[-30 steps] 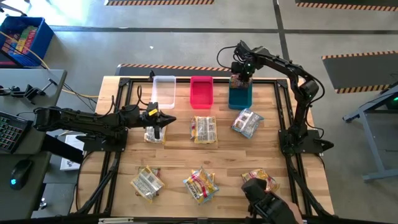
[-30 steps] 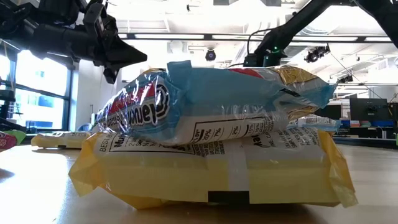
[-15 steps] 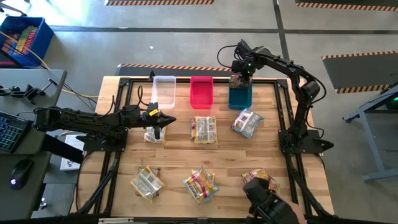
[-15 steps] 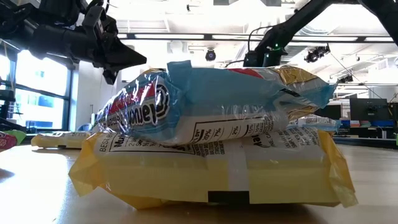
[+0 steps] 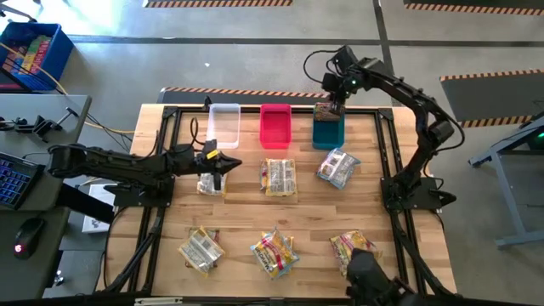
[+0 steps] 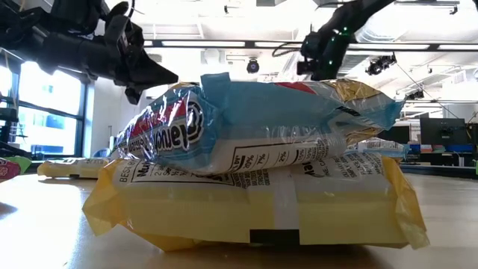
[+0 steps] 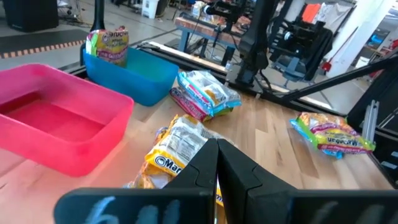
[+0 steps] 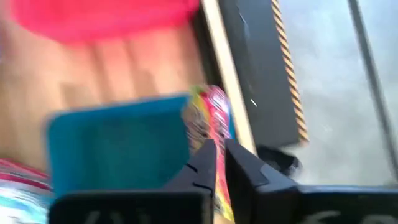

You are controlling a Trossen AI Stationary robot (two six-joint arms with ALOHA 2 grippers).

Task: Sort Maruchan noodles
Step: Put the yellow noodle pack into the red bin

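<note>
We see the wooden table [image 5: 306, 212] with three bins along its far edge: a clear plastic bin [image 5: 223, 124], a pink-red plastic bin [image 5: 274, 125] and a teal-blue plastic bin [image 5: 328, 132].

Right arm reaches over the far edge; right pincer [image 5: 337, 98] sits just above the teal bin's far end, fingers [image 8: 200, 163] closed to a thin slit, empty. A reddish-pink and green crinkly ramen packet [image 5: 324, 111] stands on edge in the teal bin, right under the fingertips; we can't tell whether they touch it. A second ago that pincer was lower at the bin; it now sits higher, and the arm's elbow has swung right as well.

Left arm lies low across the table's left side; left pincer [image 5: 224, 165] is fully shut with nothing in it, hovering over a yellow ramen packet [image 5: 210, 183] in front of the clear bin. No change there versus the earlier frames.

Loose packets on the table: a yellow-orange packet [image 5: 278, 176] before the pink bin, a silvery-white packet pile [image 5: 338, 167] before the teal bin, and along the near edge a yellow pair [image 5: 201, 249], a blue-and-yellow stack [image 5: 274, 252] and a pink-green packet [image 5: 354, 245].

A dark-gloved hand [image 5: 374, 279] at the near right edge has pulled back from that last packet.
</note>
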